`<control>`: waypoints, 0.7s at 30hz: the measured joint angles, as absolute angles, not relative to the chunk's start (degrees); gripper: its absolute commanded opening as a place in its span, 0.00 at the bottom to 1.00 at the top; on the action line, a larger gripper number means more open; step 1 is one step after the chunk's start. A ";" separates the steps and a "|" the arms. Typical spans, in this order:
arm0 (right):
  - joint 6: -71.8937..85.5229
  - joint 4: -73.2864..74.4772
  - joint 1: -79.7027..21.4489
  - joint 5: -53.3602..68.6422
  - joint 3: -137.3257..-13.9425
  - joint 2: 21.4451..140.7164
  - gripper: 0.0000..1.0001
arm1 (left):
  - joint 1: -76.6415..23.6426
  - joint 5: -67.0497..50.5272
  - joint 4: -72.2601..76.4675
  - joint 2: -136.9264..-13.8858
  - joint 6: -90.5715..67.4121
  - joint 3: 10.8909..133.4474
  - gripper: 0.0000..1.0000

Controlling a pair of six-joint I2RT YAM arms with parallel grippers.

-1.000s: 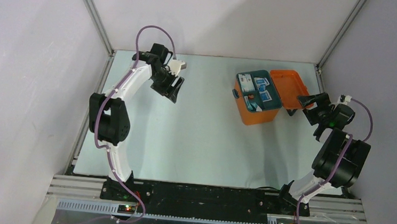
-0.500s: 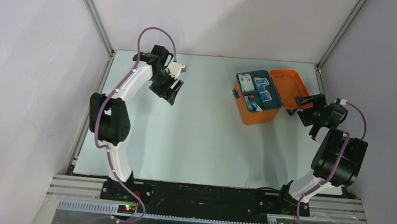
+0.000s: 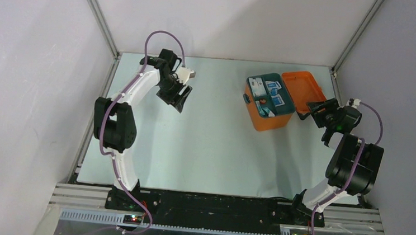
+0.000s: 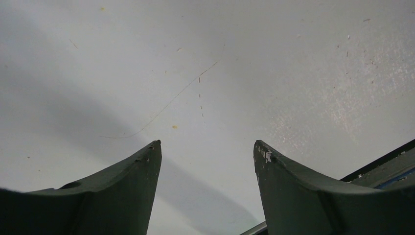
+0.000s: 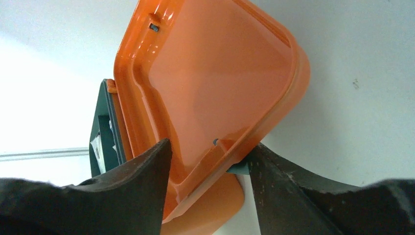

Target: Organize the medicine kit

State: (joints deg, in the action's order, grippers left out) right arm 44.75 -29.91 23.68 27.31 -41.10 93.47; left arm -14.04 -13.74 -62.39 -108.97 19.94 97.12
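**A:** Start nearest us. What are the two arms doing?

**B:** Both reach up from the 6 o'clock edge of the table (image 3: 209, 145). The left gripper (image 4: 206, 145) hangs out at about 10 o'clock with its jaws apart and nothing between them. Its wrist view shows only bare tabletop. It is well apart from the job.

**A:** And the right one?

**B:** The right gripper (image 5: 209, 147) is at about 2 o'clock, right at the medicine kit (image 3: 261, 119). Its jaws are spread and straddle the free rim of the lid (image 5: 215, 73), one finger on each side. I cannot tell whether the pads actually press on the plastic.

**A:** Where does the kit sit, and how does it look?

**B:** It sits upright on the table at roughly 1 to 2 o'clock. The lid is swung open and leans off the box's 2 o'clock side. The teal tray (image 3: 287, 105) sits in the top of the box, with small white-and-blue packets (image 3: 275, 92) lying in its compartments.

**A:** So how far along is it?

**B:** Late, I'd judge. I see nothing loose on the table, so the contents look stowed. What seems left is to swing the lid over toward 8 o'clock, press it down and latch it.
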 measured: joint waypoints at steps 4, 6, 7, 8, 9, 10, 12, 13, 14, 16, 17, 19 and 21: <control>40.86 -31.16 23.55 28.45 -41.10 93.12 0.49 | -14.04 -13.78 -62.52 -108.97 19.94 97.06 0.74; 38.68 -31.18 23.31 29.28 -41.10 92.42 0.41 | -14.04 -13.91 -62.52 -108.97 19.92 97.06 0.74; 37.93 -31.18 23.22 29.69 -41.10 92.07 0.36 | -14.04 -14.00 -62.50 -108.97 19.92 97.06 0.74; 37.30 -31.24 23.09 30.17 -41.10 91.53 0.35 | -14.04 -14.20 -62.52 -108.97 19.92 97.06 0.74; 36.80 -31.44 22.96 30.65 -41.10 90.78 0.34 | -14.04 -14.24 -62.52 -108.97 19.92 97.06 0.74; 36.12 -31.59 22.83 31.09 -41.10 89.95 0.33 | -14.04 -14.37 -62.52 -108.97 19.90 97.06 0.73; 34.46 -31.57 22.57 32.45 -41.10 88.12 0.29 | -14.04 -14.83 -62.50 -108.97 19.86 97.06 0.73; 33.74 -31.48 22.48 33.10 -41.10 87.44 0.27 | -14.04 -15.14 -62.52 -108.97 19.70 97.06 0.73; 32.56 -31.18 22.37 33.95 -41.10 86.54 0.26 | -14.04 -15.44 -62.52 -108.97 19.55 97.06 0.73; 29.91 -29.87 22.28 35.48 -41.10 84.60 0.26 | -14.04 -16.29 -62.50 -108.99 19.40 97.08 0.72; 28.73 -29.17 22.22 36.01 -41.10 83.72 0.26 | -14.04 -16.86 -62.50 -109.03 19.29 97.08 0.72; 25.47 -26.72 21.91 37.63 -41.08 81.62 0.25 | -14.09 -18.13 -62.57 -109.45 18.81 97.54 0.72; 22.39 -24.16 21.56 38.68 -41.06 79.55 0.26 | -14.11 -19.44 -62.50 -110.26 18.22 98.48 0.72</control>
State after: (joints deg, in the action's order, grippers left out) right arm 22.39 -24.16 21.56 38.68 -41.06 79.55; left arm -14.11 -19.44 -62.50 -110.26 18.22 98.48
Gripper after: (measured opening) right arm 0.285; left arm 0.722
